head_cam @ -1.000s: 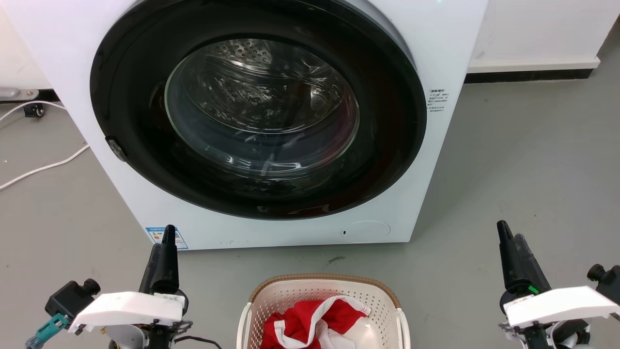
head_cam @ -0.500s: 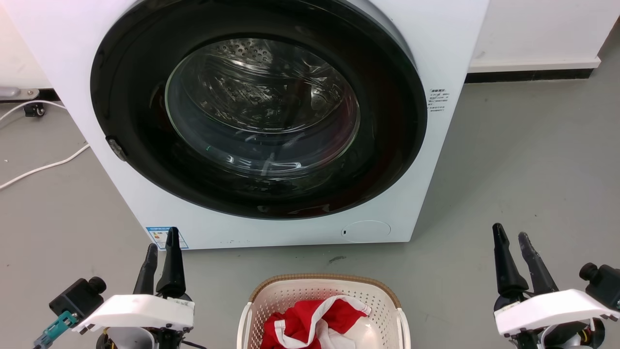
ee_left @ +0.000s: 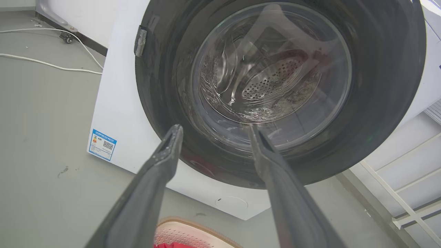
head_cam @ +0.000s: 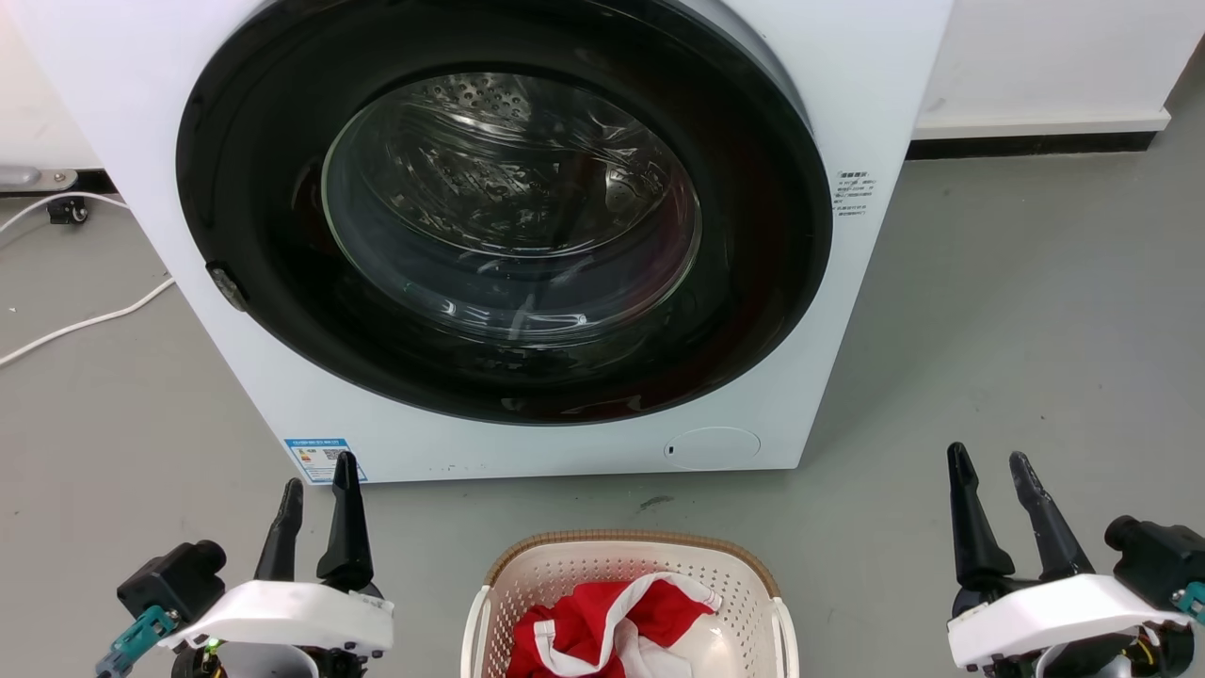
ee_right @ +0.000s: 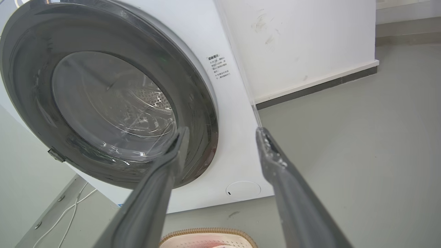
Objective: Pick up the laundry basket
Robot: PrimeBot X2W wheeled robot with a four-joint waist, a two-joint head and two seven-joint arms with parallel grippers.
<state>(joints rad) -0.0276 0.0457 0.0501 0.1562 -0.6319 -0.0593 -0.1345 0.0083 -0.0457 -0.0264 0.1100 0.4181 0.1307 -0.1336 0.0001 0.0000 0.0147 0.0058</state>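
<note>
Laundry basket [head_cam: 565, 584] on floor [head_cam: 988, 330], L gripper [head_cam: 321, 472], R gripper [head_cam: 988, 455] both parted (touching nothing)

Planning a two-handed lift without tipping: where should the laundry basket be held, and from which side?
By the slim side handles: the left hand on the left handle, the right hand on the right handle, each coming in from its own side. The laundry basket sits upright on the floor between both open hands, so a matched grip should probably keep it level.
</note>
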